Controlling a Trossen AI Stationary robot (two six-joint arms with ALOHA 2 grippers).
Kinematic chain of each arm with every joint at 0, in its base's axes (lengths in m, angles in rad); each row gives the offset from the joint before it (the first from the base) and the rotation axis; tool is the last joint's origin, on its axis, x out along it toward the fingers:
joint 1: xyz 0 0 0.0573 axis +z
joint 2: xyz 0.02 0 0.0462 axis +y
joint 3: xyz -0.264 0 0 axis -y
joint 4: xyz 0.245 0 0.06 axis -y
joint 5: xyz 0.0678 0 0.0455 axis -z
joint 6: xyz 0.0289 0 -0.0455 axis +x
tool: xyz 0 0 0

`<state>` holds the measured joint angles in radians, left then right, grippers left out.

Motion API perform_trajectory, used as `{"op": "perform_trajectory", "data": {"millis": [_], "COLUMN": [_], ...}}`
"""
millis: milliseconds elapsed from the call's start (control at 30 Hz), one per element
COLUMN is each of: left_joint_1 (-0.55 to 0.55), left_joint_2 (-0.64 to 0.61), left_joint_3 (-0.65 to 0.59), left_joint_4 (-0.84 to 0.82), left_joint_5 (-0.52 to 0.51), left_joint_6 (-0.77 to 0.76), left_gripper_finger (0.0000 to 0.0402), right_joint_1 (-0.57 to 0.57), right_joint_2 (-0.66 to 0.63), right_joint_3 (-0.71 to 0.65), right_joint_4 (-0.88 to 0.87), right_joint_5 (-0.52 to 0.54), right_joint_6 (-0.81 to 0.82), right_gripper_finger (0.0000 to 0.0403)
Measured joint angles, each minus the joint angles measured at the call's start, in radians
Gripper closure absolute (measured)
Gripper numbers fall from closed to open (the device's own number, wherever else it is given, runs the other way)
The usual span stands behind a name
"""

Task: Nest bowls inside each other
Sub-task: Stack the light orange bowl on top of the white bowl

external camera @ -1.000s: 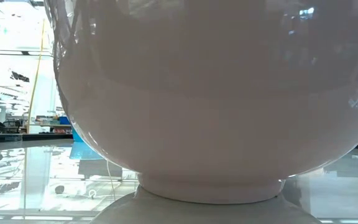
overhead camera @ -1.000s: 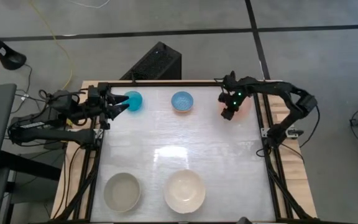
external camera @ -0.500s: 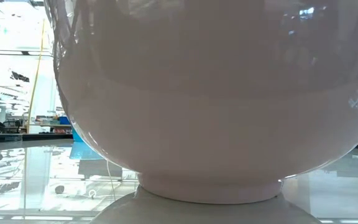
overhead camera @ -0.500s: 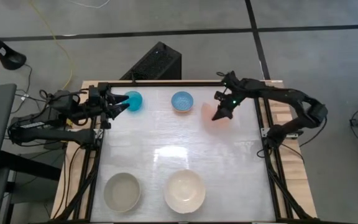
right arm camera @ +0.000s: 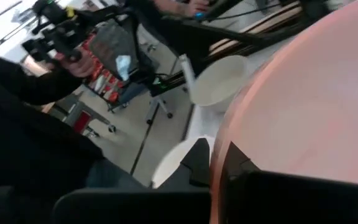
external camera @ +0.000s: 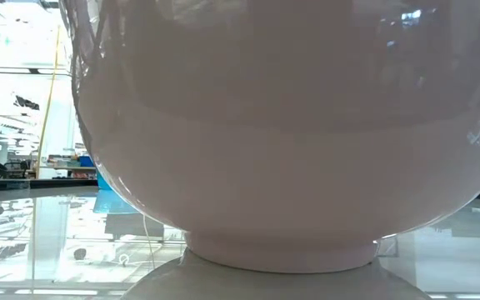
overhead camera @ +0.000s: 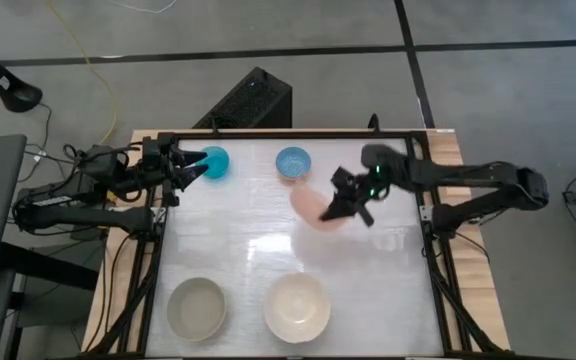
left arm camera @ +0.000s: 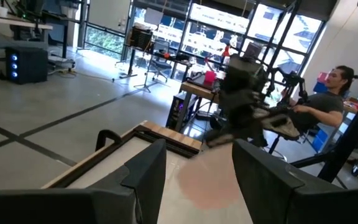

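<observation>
left gripper: at the far-left edge of the tabletop, fingers partly spread, nothing between them in the left wrist view.
cyan bowl: just past the left fingertips, at the far-left of the tabletop; touching or not, cannot tell.
greyish-beige bowl: near-left of the tabletop, well apart from both grippers, upright, nothing in it.
light blue bowl: far edge, middle, between the two grippers, just beside the pink bowl's far rim.
cream-white bowl: near edge, middle, just beside the greyish-beige one, not touching; well apart from the right fingers. Fills most of the low view, standing on its foot ring.
pale pink bowl: held at its rim by the right fingers, over the middle of the tabletop, tilted; blurred in the high view. In the right wrist view its pink wall sits right against the finger.
right gripper: arm reaches in from the right side, fingers pinched closed on the pink bowl's rim, on the bowl's right side.
person: seated in the room behind the tabletop, seen past the left fingers.
black box: on the floor beyond the far edge of the tabletop.
</observation>
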<state>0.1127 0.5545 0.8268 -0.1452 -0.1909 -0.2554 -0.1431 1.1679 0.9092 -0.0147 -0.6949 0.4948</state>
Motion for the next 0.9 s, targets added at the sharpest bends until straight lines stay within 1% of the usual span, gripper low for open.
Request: {"op": "perform_trajectory", "data": {"millis": [167,267,333,500,567,733,900], "left_joint_1": [0.000,0.000,0.000,0.000,0.000,0.000,0.000], "left_joint_2": [0.000,0.001,0.002,0.002,0.010,0.024,0.046], "left_joint_3": [0.000,0.000,0.000,0.000,0.000,0.000,0.000], "left_joint_4": [0.000,0.000,0.000,0.001,0.002,-0.001,0.000], "left_joint_5": [0.000,0.000,0.000,-0.015,-0.020,-0.019,-0.010], "left_joint_6": [-0.005,-0.019,-0.028,-0.047,-0.052,-0.055,-0.085], "left_gripper_finger": [0.0228,0.0228,0.0228,0.0228,0.0228,0.0228,0.0228], "right_joint_1": [0.217,0.324,0.380,0.491,0.527,0.598,0.637], "right_joint_2": [0.062,0.117,0.163,0.306,0.374,0.550,0.705], "right_joint_3": [0.023,0.056,0.091,0.219,0.285,0.447,0.552], "right_joint_4": [0.010,0.012,0.013,0.016,-0.012,-0.232,-0.404], "right_joint_5": [0.194,0.278,0.316,0.338,0.338,0.337,0.424], "right_joint_6": [0.013,0.006,0.005,-0.023,-0.050,-0.144,-0.204], "right_gripper_finger": [0.0402,0.0403,0.0403,0.0403,0.0403,0.0403,0.0402]}}
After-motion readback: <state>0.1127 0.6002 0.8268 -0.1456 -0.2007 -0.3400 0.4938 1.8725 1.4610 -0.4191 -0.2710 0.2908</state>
